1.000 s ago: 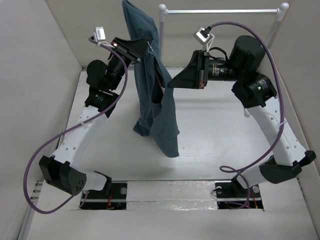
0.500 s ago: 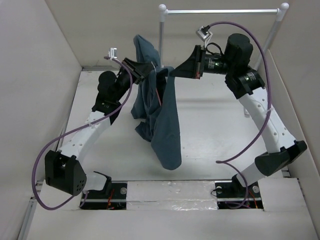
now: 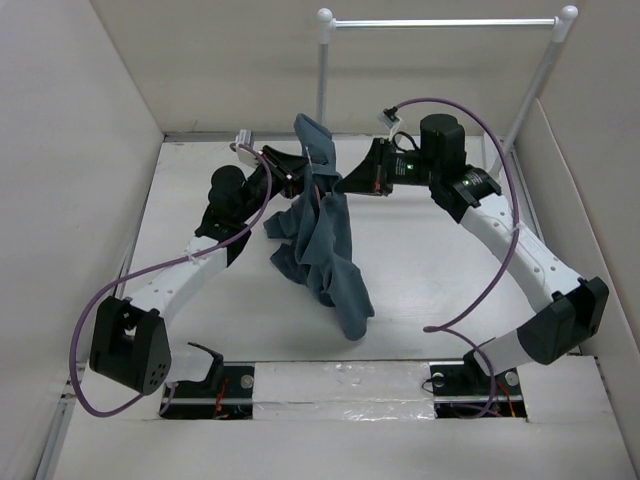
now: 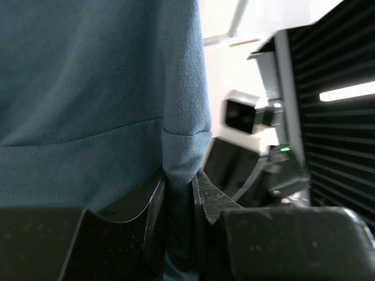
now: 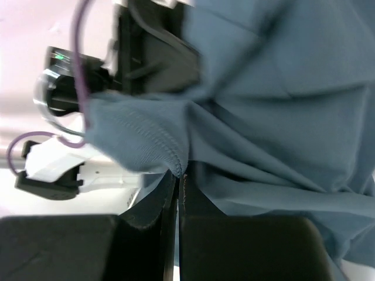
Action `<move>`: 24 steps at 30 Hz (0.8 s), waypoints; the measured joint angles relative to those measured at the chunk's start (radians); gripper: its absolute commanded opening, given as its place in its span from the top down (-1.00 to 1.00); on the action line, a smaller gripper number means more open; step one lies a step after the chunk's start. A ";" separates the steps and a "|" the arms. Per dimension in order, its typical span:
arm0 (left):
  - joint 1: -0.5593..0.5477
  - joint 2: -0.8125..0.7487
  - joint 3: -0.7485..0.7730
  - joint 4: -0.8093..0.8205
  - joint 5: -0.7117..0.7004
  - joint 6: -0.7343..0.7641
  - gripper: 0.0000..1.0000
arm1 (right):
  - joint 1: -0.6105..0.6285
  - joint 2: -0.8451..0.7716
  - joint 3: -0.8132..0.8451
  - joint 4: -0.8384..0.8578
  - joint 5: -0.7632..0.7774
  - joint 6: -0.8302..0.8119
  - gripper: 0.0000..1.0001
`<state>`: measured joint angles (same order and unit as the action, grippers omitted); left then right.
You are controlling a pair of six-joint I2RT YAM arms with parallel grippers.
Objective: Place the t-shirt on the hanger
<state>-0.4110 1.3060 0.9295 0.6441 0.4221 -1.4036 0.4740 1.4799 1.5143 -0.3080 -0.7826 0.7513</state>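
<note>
A teal-blue t-shirt (image 3: 325,245) hangs bunched between my two grippers, its lower end resting on the table. My left gripper (image 3: 300,172) is shut on a hemmed edge of the t-shirt (image 4: 105,88), with cloth pinched between its fingers (image 4: 180,178). My right gripper (image 3: 346,183) is shut on a stitched fold of the t-shirt (image 5: 263,93), close beside the left one, and its jaws (image 5: 180,175) are pressed together. A thin salmon-pink line of the hanger (image 3: 321,203) shows among the folds. Its thin metal hook shows beside the left gripper's fingertips, and the rest of the hanger is hidden.
A white clothes rack with a metal bar (image 3: 440,22) stands at the back right. White walls close in the table (image 3: 430,270) on the left, back and right. The arm bases sit at the near edge.
Both grippers have come down and nearer together with the t-shirt. The cloth, held high before, now hangs lower and its bottom folds onto the table.
</note>
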 measured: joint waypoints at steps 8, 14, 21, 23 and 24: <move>0.000 0.000 0.000 0.035 0.011 -0.060 1.00 | 0.034 -0.035 -0.050 -0.021 0.063 -0.021 -0.31; 0.000 0.000 -0.003 0.043 0.012 -0.086 1.00 | 0.045 -0.035 0.035 -0.179 0.130 -0.103 -0.97; 0.000 0.000 -0.017 0.020 0.008 -0.099 1.00 | 0.120 -0.123 0.158 -0.344 0.345 -0.224 -0.61; 0.000 0.000 -0.017 0.010 0.005 -0.098 1.00 | 0.185 -0.182 0.134 -0.355 0.396 -0.245 -0.22; 0.000 0.000 -0.017 0.004 0.003 -0.098 1.00 | 0.219 -0.211 0.118 -0.358 0.418 -0.252 -0.09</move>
<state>-0.4110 1.3056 0.9127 0.6483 0.4252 -1.5021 0.6930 1.2694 1.6321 -0.6662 -0.3649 0.4992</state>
